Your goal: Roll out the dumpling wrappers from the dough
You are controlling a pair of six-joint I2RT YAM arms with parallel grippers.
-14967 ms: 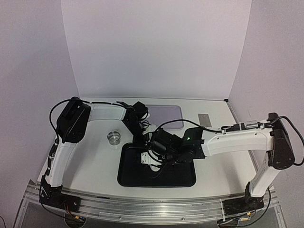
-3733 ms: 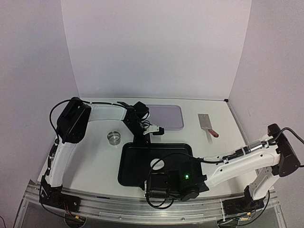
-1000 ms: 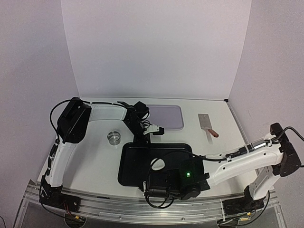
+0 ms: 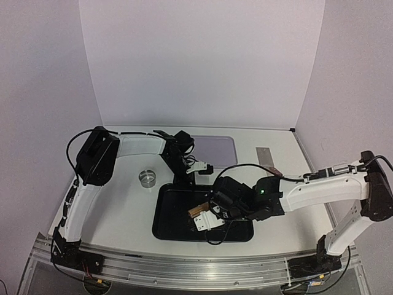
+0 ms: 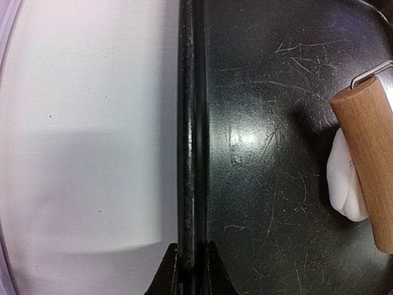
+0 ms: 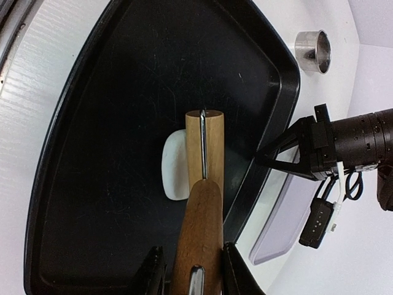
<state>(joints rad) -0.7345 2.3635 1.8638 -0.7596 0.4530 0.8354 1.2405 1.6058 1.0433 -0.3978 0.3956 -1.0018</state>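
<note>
We're over the black tray, low centre in the overhead view, and both arms are busy on it.

The left fingers sit at the bottom middle of the left wrist view. They're clenched tight on the tray's raised rim, which runs straight up the frame between them. We see no gap there beyond the rim itself. From above, that grip falls on the tray's upper edge.

Now the right fingers, at the bottom edge of the right wrist view. One sits on each side of a wooden handle, only partly open and clamped firmly on the roller. Its barrel points up the frame, out over the middle of the tray.

And there's the dough, a pale, flattened oval in the centre of the tray. The barrel lies across its right part, and the left part peeks out beside the wood. It looks to us as if the roller is resting on it. In the left wrist view we catch the same pair at the right edge, white dough poking out from under the barrel's left side.

Out on the tabletop, a metal ring stands left of the tray's upper-left corner, apart from it. A lavender board lies above the tray, upper centre.
</note>
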